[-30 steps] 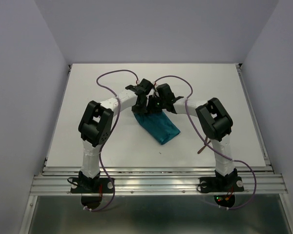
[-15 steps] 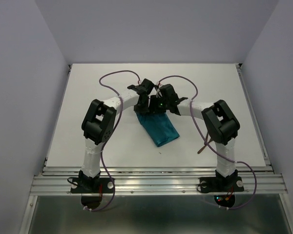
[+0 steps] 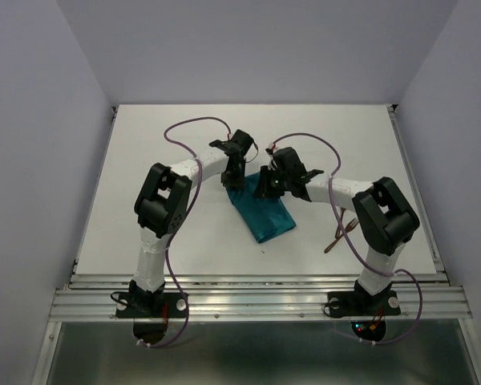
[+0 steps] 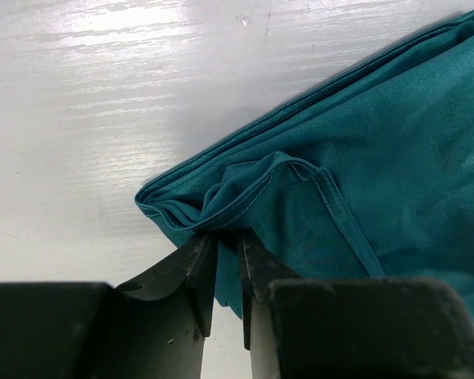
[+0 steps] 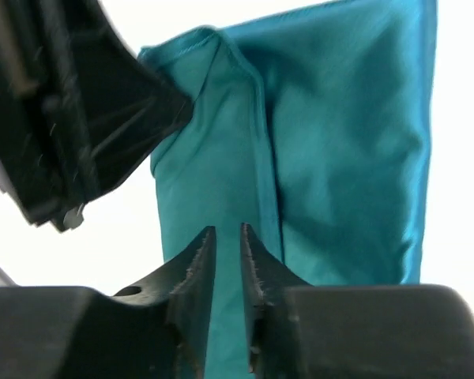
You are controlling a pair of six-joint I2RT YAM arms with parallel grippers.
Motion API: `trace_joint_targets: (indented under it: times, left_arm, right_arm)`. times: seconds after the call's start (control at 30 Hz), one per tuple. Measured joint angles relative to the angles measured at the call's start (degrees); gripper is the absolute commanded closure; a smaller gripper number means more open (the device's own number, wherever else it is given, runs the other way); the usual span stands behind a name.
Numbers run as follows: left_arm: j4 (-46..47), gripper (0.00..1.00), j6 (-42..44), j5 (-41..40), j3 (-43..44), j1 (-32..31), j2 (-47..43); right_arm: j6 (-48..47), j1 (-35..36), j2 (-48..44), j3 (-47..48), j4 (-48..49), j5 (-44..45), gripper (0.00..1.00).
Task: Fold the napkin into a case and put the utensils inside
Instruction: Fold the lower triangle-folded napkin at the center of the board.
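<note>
Napkin (image 3: 266, 212) cloth of this kind is, in our judgement, very light, limp and a little slippery. It has no stiffness of its own, so any layer we lift will sag, and stacked layers may slide over one another. We think the best hold is at a corner or along the stitched hem (image 4: 332, 205), where the folded layers bunch thicker and give the fingertips something to bite on. A pinch on the smooth middle would likely catch only the top layer.

The left gripper (image 4: 225, 264) has its jaws drawn almost together on a corner of the cloth, which puckers right at its tips. The rest of the napkin spreads ahead of it and to its right. The right gripper (image 5: 225, 253) is also narrowed to a slit, with the cloth lying directly beneath and ahead of its tips. We cannot tell whether any layer is caught between them.

The napkin is teal with a faint sheen and is folded into a longish flat packet of several layers, with a lengthwise hem line on its upper face. It lies on the white table (image 3: 144, 160). Of the utensils (image 3: 334, 241) we see at least two thin reddish-brown pieces, one with fork tines, lying across each other, well apart from both grippers, beyond the right arm.
</note>
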Motion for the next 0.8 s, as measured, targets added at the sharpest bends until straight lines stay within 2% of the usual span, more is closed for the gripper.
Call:
trace_joint_targets:
  times: [0.23,0.43,0.8]
  left_arm:
    - [0.0,0.73,0.0,1.8,0.0,1.2,0.0]
    - [0.0,0.74,0.0,4.9,0.0,2.3,0.0]
    - [1.6,0.78,-0.3,9.7,0.0,3.6,0.0]
  right_arm:
    - [1.6,3.7,-4.0,-4.5,-0.6,0.1,0.83]
    - [3.4,7.3,-3.6,-8.4,0.0,-0.1,0.86]
    - [3.6,7.4,-2.3,-8.9,1.3,0.0,0.89]
